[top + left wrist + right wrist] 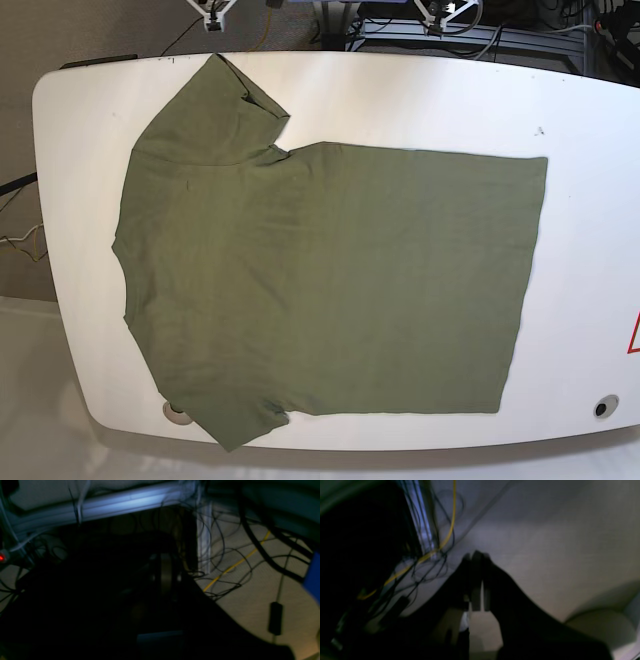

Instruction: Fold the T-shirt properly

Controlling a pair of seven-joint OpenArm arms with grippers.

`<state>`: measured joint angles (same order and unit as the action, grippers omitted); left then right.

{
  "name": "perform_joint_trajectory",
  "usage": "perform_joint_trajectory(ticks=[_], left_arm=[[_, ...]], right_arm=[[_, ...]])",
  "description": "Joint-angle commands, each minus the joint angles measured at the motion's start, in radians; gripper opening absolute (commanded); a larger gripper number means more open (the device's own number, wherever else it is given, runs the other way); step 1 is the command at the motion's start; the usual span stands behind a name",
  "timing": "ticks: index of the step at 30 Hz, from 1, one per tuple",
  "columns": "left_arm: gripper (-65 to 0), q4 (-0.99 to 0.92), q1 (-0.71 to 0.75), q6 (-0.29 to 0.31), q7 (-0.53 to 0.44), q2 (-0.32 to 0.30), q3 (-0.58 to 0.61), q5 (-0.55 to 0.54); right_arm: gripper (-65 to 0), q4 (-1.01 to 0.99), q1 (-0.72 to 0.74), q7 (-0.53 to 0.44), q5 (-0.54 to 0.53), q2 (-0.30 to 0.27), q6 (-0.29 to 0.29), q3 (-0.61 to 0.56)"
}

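The olive-green T-shirt point(330, 285) lies spread flat on the white table point(590, 200) in the base view, collar end toward that view's left, hem toward its right, one sleeve up near the far edge and the other at the near edge. No fold shows in it, so the task looks unstarted: every fold is left to make.

Neither arm reaches over the table in the base view. The right gripper point(477, 555) shows in its own wrist view with its dark fingers pressed together and nothing between them; past its tips lie only pale floor and a yellow cable point(450, 530) off to its left, with no cloth nearby. The left gripper point(163, 580) sits in deep shadow in its wrist view; its jaws read as closed and empty, with tangled black cables point(225, 555) and floor beyond it to the right. Both grippers hang well apart from the shirt.
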<state>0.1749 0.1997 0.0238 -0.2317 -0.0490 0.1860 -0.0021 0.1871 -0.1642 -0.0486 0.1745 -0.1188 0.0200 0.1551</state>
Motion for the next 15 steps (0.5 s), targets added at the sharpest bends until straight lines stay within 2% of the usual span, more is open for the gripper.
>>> perform_joint_trajectory(ticks=[1, 15], left_arm=[[-64.8, 0.032, 0.034, -0.005, 0.004, -0.012, 0.002, -0.007], [-64.6, -0.049, -0.021, -0.003, 0.019, 0.004, 0.001, -0.003]], right_arm=[[-65.0, 0.022, -0.027, 0.010, -0.012, -0.021, -0.004, -0.002], [-65.0, -0.031, 0.007, 0.006, -0.006, 0.002, -0.017, 0.004]])
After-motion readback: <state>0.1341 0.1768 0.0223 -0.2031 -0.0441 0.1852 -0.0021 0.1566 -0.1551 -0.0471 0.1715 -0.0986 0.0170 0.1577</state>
